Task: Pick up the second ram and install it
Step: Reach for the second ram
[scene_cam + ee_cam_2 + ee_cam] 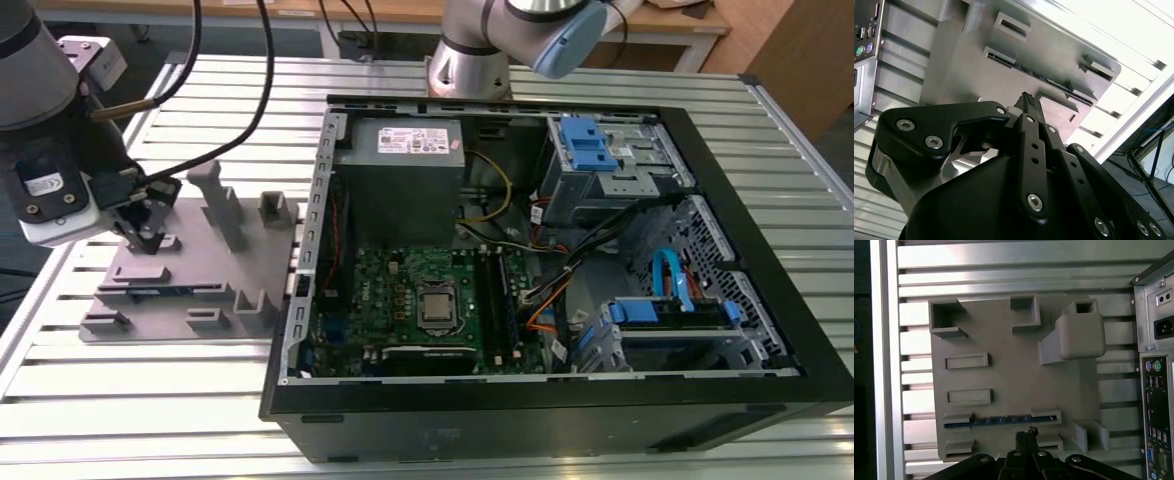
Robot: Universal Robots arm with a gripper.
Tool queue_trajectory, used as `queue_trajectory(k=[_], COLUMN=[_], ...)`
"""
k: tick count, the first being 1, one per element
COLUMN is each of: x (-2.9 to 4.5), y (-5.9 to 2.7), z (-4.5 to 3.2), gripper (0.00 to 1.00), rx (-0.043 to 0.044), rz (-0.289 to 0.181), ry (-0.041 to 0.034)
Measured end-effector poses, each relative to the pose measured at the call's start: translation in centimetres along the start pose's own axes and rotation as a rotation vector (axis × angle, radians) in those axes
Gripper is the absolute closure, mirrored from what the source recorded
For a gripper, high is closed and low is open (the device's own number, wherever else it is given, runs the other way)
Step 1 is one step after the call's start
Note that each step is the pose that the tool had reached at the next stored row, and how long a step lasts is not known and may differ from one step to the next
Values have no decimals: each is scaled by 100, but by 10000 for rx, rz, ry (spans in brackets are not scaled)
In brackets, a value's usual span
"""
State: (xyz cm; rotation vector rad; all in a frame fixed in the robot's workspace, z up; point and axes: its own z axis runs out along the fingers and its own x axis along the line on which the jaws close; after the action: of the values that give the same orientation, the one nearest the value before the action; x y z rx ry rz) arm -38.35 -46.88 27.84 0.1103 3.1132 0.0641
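Gripper sat at 9 o'clock in the exterior view, over the gray holder on the slatted desk. We saw its fingertips pressed together with nothing between them in both wrist views. The second ram stood on edge in a long slot near the holder's 6 o'clock edge in the exterior view. It showed as a thin blue strip in the first wrist view. The tips were near the stick but clear of it, at about its 12 o'clock in the exterior view. The open computer case lay at 3 o'clock from the holder, with the motherboard flat inside.
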Motion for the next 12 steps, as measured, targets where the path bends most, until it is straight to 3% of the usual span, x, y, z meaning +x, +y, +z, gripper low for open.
queue_trajectory(k=[12], x=[4], y=[-5], z=[118], gripper=[89], rx=[7], rz=[0], ry=[-1])
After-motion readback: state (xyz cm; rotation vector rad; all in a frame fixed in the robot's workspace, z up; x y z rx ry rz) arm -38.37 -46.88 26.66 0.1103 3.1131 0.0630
